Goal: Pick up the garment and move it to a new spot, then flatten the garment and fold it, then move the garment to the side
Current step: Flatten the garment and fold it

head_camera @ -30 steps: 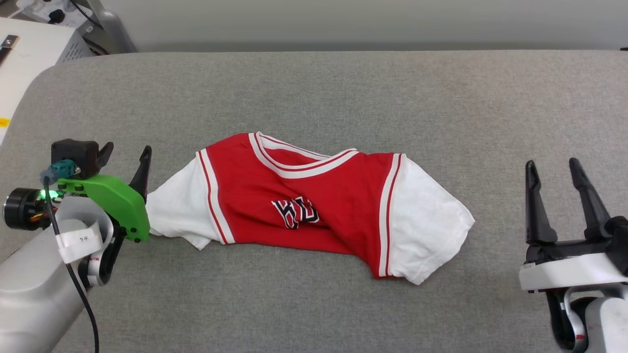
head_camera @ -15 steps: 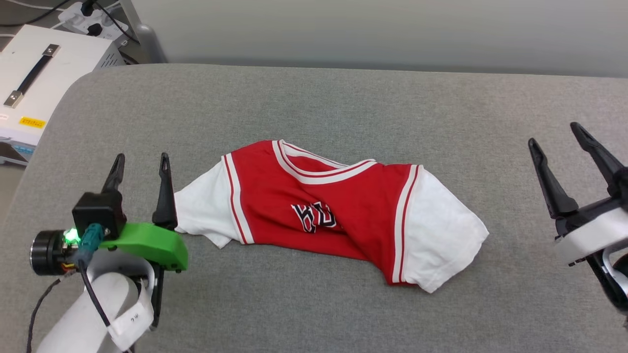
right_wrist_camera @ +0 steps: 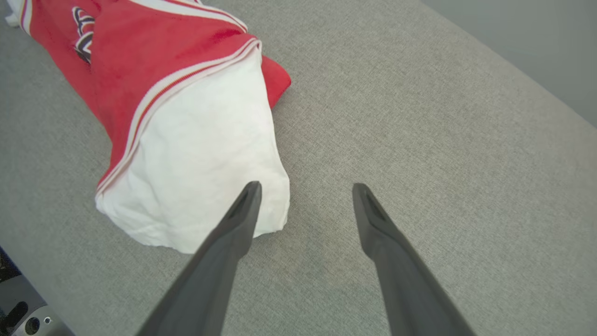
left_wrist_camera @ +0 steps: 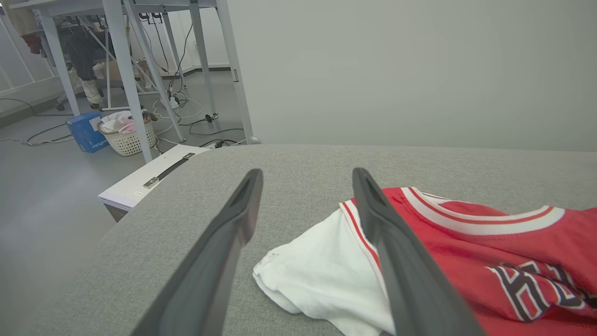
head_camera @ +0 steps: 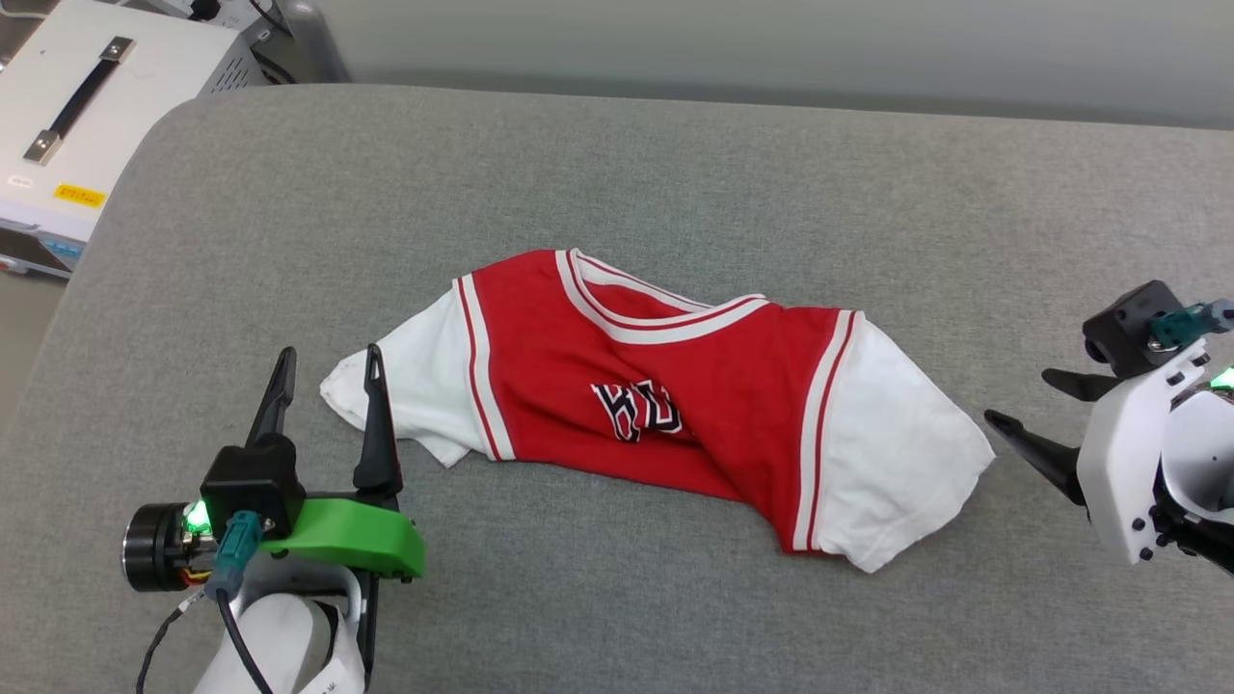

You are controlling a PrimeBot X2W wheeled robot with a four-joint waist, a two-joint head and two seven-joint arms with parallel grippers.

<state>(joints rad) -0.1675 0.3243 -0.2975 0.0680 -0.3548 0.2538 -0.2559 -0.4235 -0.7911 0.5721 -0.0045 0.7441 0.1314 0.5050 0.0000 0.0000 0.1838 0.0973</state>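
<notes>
**A:** What is the left hand (head_camera: pixel 330 352) doing?

**B:** It stands open, its two dark fingers spread with nothing between them. It sits at the left end of the garment (head_camera: pixel 675 386), fingers pointing away from the robot. One finger crosses the tip of the white sleeve (head_camera: pixel 410 390) there. I cannot tell whether it touches the cloth.

**A:** And the right hand (head_camera: pixel 1020 395)?

**B:** Open too, and empty. It is turned sideways at the garment's right end, so its fingers point at the other sleeve (head_camera: pixel 901 453). In the right wrist view one fingertip lies over that sleeve's hem, and the other lies over the bare worktop (head_camera: pixel 675 164) beside it. Contact is unclear.

**A:** How does the garment lie?

**B:** It lies on the grey worktop between the two hands, creased and bunched. The red body is in the middle, with a white sleeve at each end. The striped collar (head_camera: pixel 656 313) is on the side away from the robot. The black letters (head_camera: pixel 638 410) below the collar are partly swallowed by a fold.

**A:** Anything beyond the garment?

**B:** Past its left end, off the worktop's rounded corner, there is a white case (head_camera: pixel 87 116) with a dark handle. Farther that way, in the left wrist view, a pale basket (left_wrist_camera: pixel 128 137) and a blue box (left_wrist_camera: pixel 85 133) stand on the floor by metal table legs (left_wrist_camera: pixel 126 70).
</notes>
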